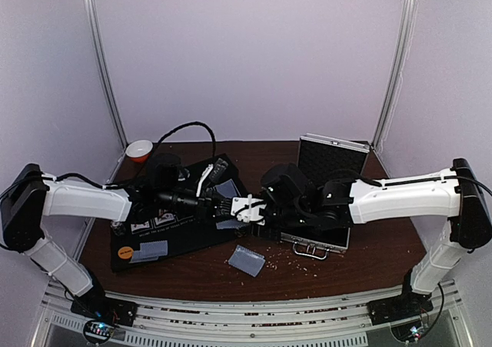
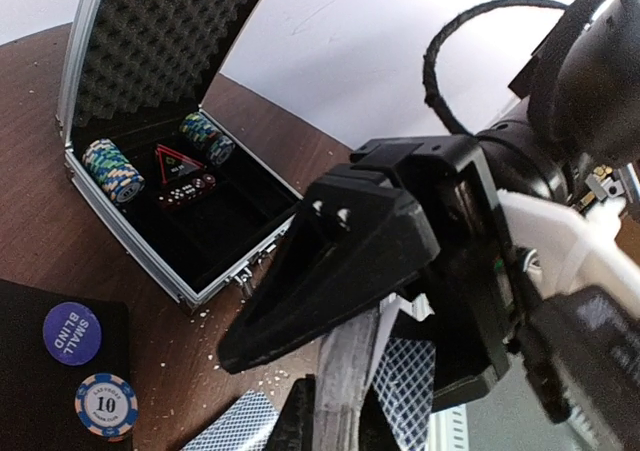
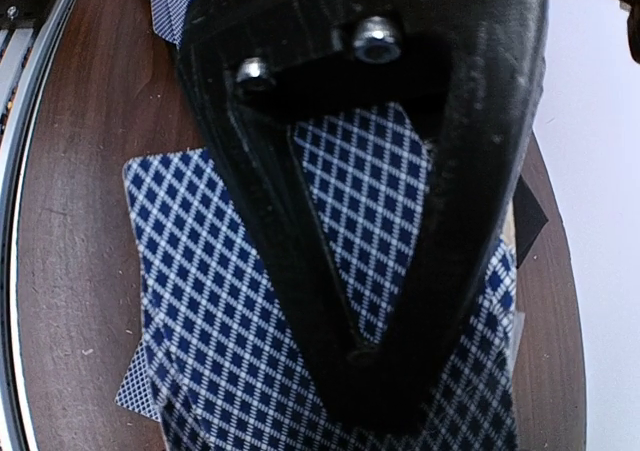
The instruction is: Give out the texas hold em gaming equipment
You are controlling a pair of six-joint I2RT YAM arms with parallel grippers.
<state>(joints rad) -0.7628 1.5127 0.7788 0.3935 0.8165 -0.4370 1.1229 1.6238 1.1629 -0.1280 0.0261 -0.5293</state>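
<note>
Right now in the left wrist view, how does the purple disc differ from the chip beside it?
The purple disc is one solid colour with white SMALL BLIND lettering; the poker chip has a white centre marked 10. The disc's edge is plain; the chip's edge is striped. The disc lies nearer the silver case, the chip nearer the camera. Both are round and lie flat on the black mat.
</note>
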